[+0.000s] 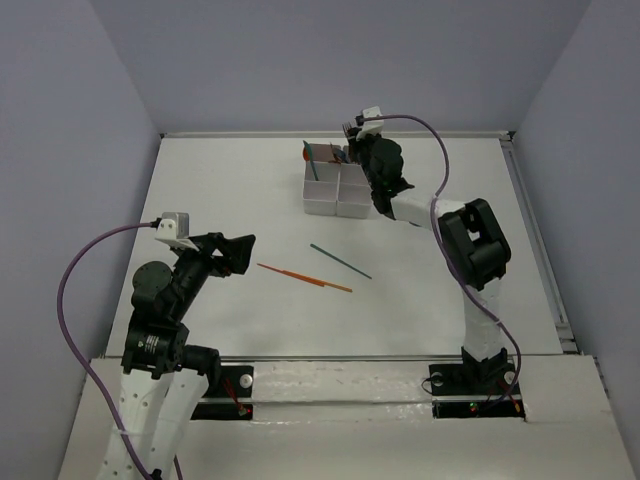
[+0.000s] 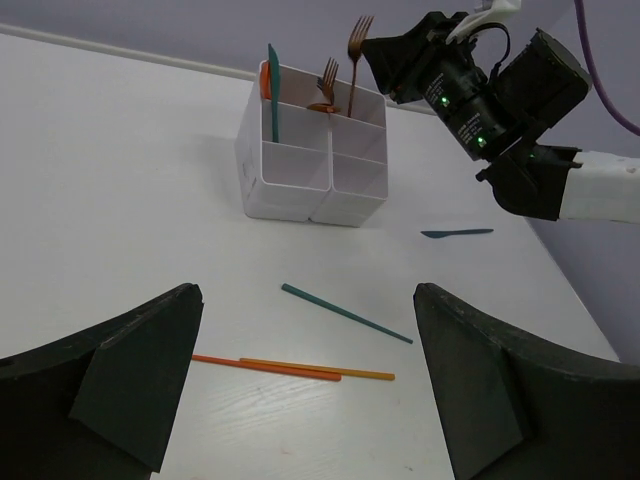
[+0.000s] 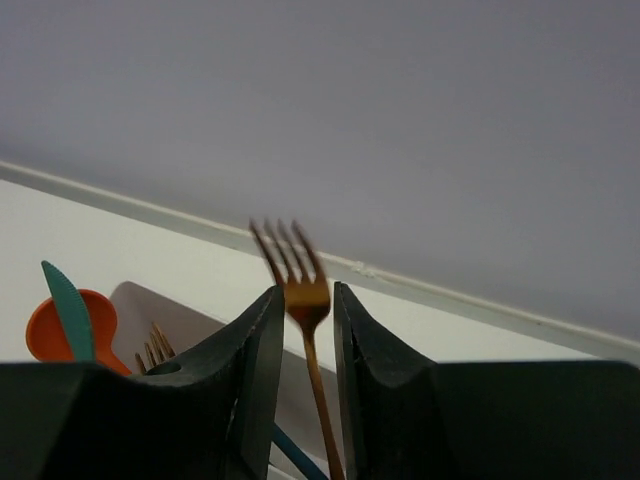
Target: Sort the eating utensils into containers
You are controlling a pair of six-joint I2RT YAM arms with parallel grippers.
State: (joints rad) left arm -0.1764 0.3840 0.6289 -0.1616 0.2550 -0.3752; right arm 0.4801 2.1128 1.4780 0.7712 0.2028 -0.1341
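Robot lab test cell. White table (image 1: 220,200) boxed in on three sides by bare lavender-grey walls (image 1: 330,60); the same blank wall fills the view beyond the right gripper (image 3: 308,295), past its jaws. Left arm (image 1: 165,300) and right arm (image 1: 475,245) bolted to a white rail (image 1: 340,378) at the near edge. Purple cable (image 1: 64,285) loops up to a wrist camera (image 1: 175,227). Green status lights (image 2: 480,140) glow on the arm housing ahead and right of the left gripper (image 2: 308,300) and its jaws.

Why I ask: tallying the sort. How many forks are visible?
2. One fork stands in the box's far side; the other, beside it, is between the right hand's fingers. More may hide inside.
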